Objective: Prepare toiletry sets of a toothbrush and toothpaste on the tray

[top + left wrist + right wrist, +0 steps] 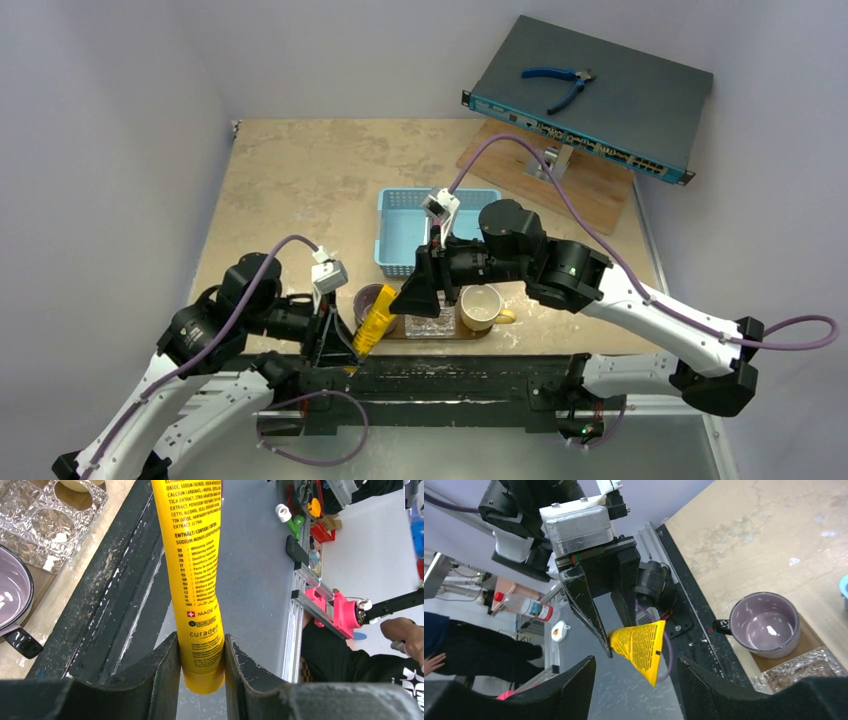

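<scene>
Near edge of the tabletop: left pincer (pixel 201 639) closed narrow on the cap end of the yellow toothpaste tube (pixel 192 555), which hangs in the air above the black rail (pixel 107 595), not yet on the tray (pixel 811 632). Print reads "curaden", "MADE IN", "ENTHÄLT/CONTAINS". The tube is judged light, soft and glossy, best taken across the flat crimped end. Right pincer (pixel 635 661) stands wide, its jaws flanking the crimp without touching. Beyond: purple cup (pixel 764 622) on the tray
</scene>
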Controlling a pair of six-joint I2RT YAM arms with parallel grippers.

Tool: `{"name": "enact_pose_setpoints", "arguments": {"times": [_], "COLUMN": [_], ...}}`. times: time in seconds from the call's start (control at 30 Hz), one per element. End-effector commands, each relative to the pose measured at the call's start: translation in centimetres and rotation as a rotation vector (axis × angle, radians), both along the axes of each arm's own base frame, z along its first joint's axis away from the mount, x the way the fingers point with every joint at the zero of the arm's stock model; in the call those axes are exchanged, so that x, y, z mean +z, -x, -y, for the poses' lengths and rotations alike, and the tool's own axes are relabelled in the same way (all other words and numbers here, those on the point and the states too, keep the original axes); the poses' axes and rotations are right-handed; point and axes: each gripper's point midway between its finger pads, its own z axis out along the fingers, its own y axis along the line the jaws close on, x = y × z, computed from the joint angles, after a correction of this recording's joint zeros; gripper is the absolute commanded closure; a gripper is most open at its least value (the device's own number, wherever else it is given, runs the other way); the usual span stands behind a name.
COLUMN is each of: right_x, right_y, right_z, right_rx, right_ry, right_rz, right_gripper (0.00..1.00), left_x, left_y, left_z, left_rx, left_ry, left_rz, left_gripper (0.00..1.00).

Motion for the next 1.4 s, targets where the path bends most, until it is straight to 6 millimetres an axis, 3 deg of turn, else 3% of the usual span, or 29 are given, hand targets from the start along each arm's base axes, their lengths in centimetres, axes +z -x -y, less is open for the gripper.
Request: {"name": "enact_pose_setpoints", "arguments": {"times": [0.0, 0.2, 0.73, 0.8, 0.9, 0.97, 1.23, 1.37], "right_x": [0.1, -1.7, -3.6, -3.6, -3.6, -3.6, -2.7, -2.1], "right_y": [1.1, 1.3, 2.1, 2.0, 2.2, 2.4, 2.5, 2.6], "right_z": [-0.5, -1.5, -2.8, -2.8, -2.8, -2.8, -2.1, -1.5], "right_rx": [0.064, 0.098, 0.166, 0.166, 0.179, 0.186, 0.17, 0.161], "right_ry": [-0.01, 0.019, 0.033, 0.03, 0.024, 0.019, -0.018, -0.034], "right_rz": [-0.049, -0.096, -0.168, -0.169, -0.173, -0.174, -0.143, -0.118], "right_gripper": [0.39, 0.44, 0.77, 0.82, 1.0, 1.0, 1.0, 1.0], "left_x": [0.5, 0.1, -0.4, -0.4, -0.4, -0.4, -0.1, 0.1], "left_y": [-0.3, 0.0, 0.2, 0.2, 0.3, 0.2, 0.1, -0.5], "left_z": [-0.3, -0.3, -0.2, -0.2, -0.2, -0.2, -0.1, 0.1], "left_rx": [-0.002, -0.021, -0.04, -0.042, -0.046, -0.045, -0.042, -0.015], "left_ry": [-0.031, -0.049, -0.076, -0.075, -0.077, -0.077, -0.057, -0.057], "left_rz": [0.089, 0.099, 0.108, 0.112, 0.112, 0.113, 0.13, 0.142], "left_gripper": [1.0, 1.0, 1.0, 1.0, 1.0, 1.0, 0.61, 0.54]}}
